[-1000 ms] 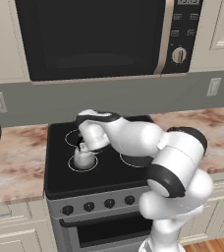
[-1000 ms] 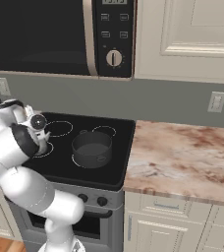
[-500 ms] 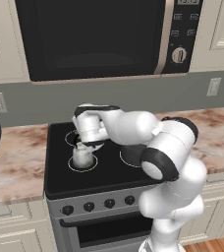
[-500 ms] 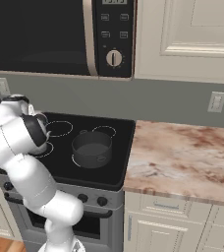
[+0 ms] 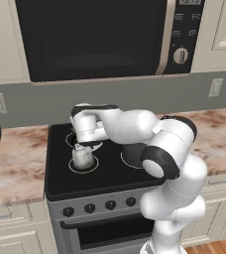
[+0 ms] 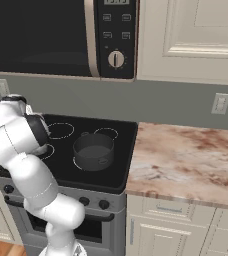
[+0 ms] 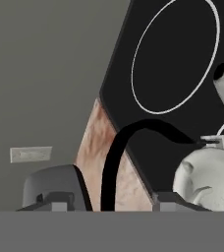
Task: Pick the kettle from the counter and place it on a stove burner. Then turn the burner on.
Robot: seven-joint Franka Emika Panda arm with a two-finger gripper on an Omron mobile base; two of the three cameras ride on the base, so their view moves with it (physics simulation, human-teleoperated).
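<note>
the kettle (image 5: pixel 83 158) stands on the front-left stove burner (image 5: pixel 83 164), its handle between the gripper (image 5: pixel 87 144) fingers; grip state indeterminate.

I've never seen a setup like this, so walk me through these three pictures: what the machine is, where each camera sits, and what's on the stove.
All three pictures are computer-rendered. The machine is a white robot arm with dark joints on a base that can drive, standing at a black glass cooktop.

Two cameras ride on the base behind the arm, one to its left, one to its right. The third sits on the hand and looks along the gripper, so it appears tilted.

In the left base view, a small silver-grey metal kettle stands on a thin white burner circle at the front left. The hand is just above it. The hand view shows its black arched handle rising between the fingertips; whether they grip it, I cannot tell.

A wider dark grey two-handled pot sits on another burner. Pinkish-beige marbled counter flanks the stove.
</note>
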